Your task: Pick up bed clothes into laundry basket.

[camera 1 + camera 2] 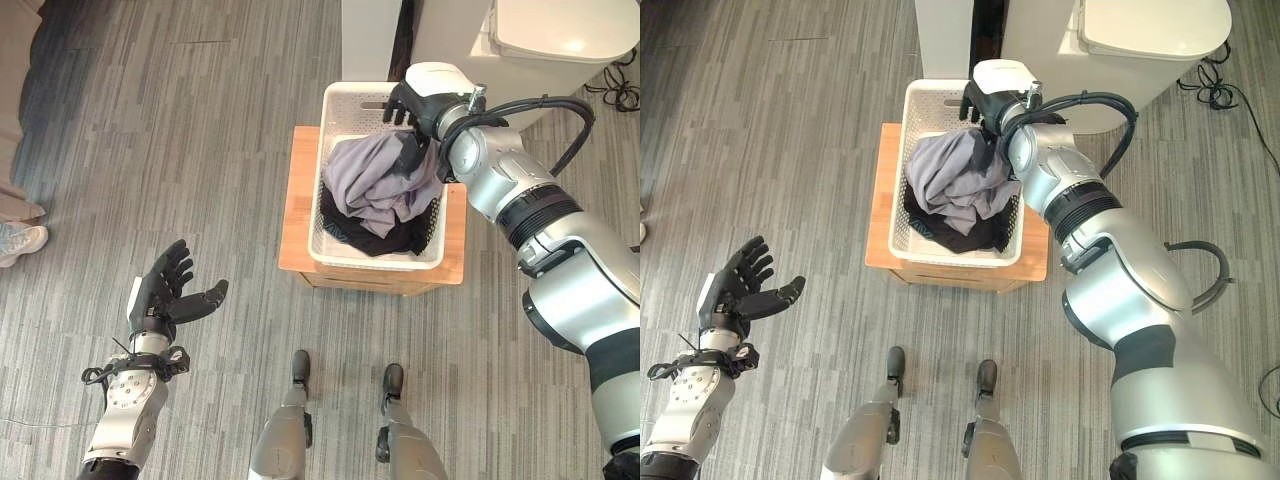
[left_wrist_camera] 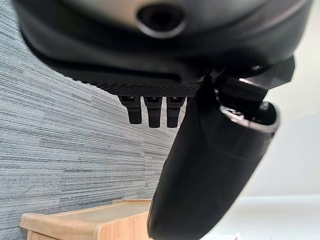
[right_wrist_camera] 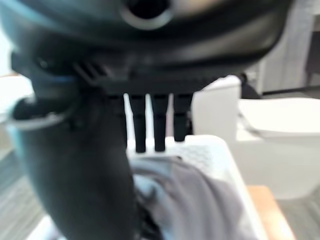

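Clothes: your grey clothes [image 1: 378,183] sit heaped in the basket [image 1: 345,102], on top of a dark garment [image 1: 375,236] that shows along the basket's near side.
Right hand: your right hand [image 1: 408,103] hovers over the basket's far end, fingers half curled and holding nothing; the grey heap lies just below it, and you cannot tell from here whether the palm touches the cloth.
Left hand: your left hand [image 1: 168,290] hangs open and empty over the floor, well apart from the basket on its left.
Risk, snag: if a fold has caught on your right hand or wrist, lifting away could drag the grey cloth up and over the basket's rim.
Risk, overflow: the heap lies below the rim, but a brush from your forearm could tip part of it onto the bench [image 1: 296,206] or the floor.
Risk, basket: a sideways push could slide the basket on the small bench.
Hidden: the right part of the far inner wall of the basket lies behind your right hand, and what is under the heap cannot be seen.
Hard to make out: whether the dark garment is one piece or several.
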You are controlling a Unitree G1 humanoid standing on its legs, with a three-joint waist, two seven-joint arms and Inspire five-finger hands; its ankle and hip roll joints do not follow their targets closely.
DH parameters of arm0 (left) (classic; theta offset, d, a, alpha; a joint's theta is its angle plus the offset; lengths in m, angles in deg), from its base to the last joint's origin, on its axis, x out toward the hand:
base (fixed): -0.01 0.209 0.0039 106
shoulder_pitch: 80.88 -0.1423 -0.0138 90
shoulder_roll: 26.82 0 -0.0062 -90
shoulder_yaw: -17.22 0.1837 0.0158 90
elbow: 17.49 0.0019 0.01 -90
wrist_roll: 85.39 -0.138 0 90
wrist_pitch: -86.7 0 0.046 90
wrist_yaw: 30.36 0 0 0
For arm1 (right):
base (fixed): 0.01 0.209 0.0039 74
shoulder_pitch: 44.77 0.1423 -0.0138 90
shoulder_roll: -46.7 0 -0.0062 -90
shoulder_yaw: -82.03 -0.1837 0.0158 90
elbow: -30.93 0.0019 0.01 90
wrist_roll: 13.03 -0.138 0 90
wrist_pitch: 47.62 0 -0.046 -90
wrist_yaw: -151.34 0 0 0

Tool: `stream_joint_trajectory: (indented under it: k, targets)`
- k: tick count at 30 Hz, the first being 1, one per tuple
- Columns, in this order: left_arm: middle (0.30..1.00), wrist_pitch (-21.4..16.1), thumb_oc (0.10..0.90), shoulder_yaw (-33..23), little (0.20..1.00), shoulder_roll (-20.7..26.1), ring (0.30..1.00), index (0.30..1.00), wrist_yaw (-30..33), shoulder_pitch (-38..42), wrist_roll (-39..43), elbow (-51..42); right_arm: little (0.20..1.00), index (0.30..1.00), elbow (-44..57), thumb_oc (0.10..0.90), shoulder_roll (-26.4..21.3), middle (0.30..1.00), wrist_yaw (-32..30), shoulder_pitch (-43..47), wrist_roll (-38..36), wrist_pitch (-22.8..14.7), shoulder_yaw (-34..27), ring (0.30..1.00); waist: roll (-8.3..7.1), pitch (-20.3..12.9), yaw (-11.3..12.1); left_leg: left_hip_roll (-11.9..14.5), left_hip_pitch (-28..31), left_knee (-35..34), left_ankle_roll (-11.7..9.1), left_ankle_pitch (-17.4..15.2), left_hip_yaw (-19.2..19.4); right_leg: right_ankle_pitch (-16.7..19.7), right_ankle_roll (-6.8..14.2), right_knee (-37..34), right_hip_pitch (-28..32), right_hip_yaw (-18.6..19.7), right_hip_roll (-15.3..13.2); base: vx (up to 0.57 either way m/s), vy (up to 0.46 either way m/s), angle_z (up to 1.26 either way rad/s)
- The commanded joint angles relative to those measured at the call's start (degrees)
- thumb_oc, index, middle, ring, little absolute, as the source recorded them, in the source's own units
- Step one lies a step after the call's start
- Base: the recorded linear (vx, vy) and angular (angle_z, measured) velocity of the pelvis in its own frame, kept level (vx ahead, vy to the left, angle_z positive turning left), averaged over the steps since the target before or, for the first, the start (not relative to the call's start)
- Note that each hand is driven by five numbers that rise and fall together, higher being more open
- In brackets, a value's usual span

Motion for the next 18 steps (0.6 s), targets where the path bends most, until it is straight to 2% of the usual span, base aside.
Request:
stream_joint_trajectory:
  k: [1,3,4,10,13,18]
  targets:
    - [0.900,-5.79,0.800,-2.12,0.900,3.51,0.900,0.900,1.00,-0.56,-1.94,-3.67,0.900,0.900,4.58,0.800,2.75,0.900,-1.87,8.25,0.55,-2.58,2.46,0.900,-2.69,-2.85,-0.60,-2.74,0.02,0.26,0.14,-4.20,0.09,-10.36,1.98,5.11,1.44,4.87,-3.25,0.00,0.000,0.00]
    - [0.900,-5.75,0.800,-2.18,0.900,3.64,0.900,0.900,1.05,-0.53,-1.96,-3.64,0.900,0.900,6.01,0.800,3.44,0.900,-1.48,8.06,-0.02,-2.62,2.18,0.900,-2.81,-3.00,-0.72,-2.77,0.17,0.27,0.15,-4.27,0.14,-10.42,1.95,5.18,1.53,4.87,-3.27,0.00,0.000,0.00]
    - [0.900,-5.48,0.800,-1.69,0.900,4.02,0.900,0.900,0.65,-0.13,-1.85,-3.91,0.900,0.900,5.05,0.800,5.37,0.900,0.08,8.49,-0.43,-2.33,2.76,0.900,-3.02,-3.60,-0.60,-2.79,0.46,0.31,0.18,-4.42,0.04,-10.55,1.94,5.28,1.93,4.76,-3.46,0.00,0.000,0.00]
    - [0.900,-5.51,0.800,-0.45,0.900,5.08,0.900,0.900,-0.89,0.77,-1.86,-3.92,0.900,0.900,0.39,0.800,5.09,0.900,1.09,8.70,-0.27,-3.26,3.67,0.900,-3.21,-5.20,-0.18,-2.95,1.48,0.39,0.17,-4.78,-0.32,-10.80,2.13,5.15,3.42,4.11,-3.69,0.00,-0.001,0.04]
    - [0.900,-5.45,0.800,0.53,0.900,5.38,0.900,0.900,-1.73,1.63,-2.00,-3.64,0.900,0.900,0.10,0.800,4.50,0.900,1.02,7.92,-2.12,-3.77,2.14,0.900,-3.39,-6.37,-0.05,-3.02,2.31,0.46,0.24,-5.10,-0.46,-10.98,2.23,5.18,4.41,3.94,-3.78,0.00,0.001,0.02]
    - [0.900,-4.94,0.800,1.29,0.900,6.67,0.900,0.900,-3.16,3.48,-2.12,-3.18,0.900,0.900,8.04,0.800,-0.85,0.900,-0.18,6.39,-12.91,-5.00,-3.23,0.900,-4.01,-9.31,-1.46,-2.93,4.67,0.63,0.42,-5.84,0.02,-11.09,2.46,5.07,6.52,3.68,-3.69,0.00,0.000,0.00]
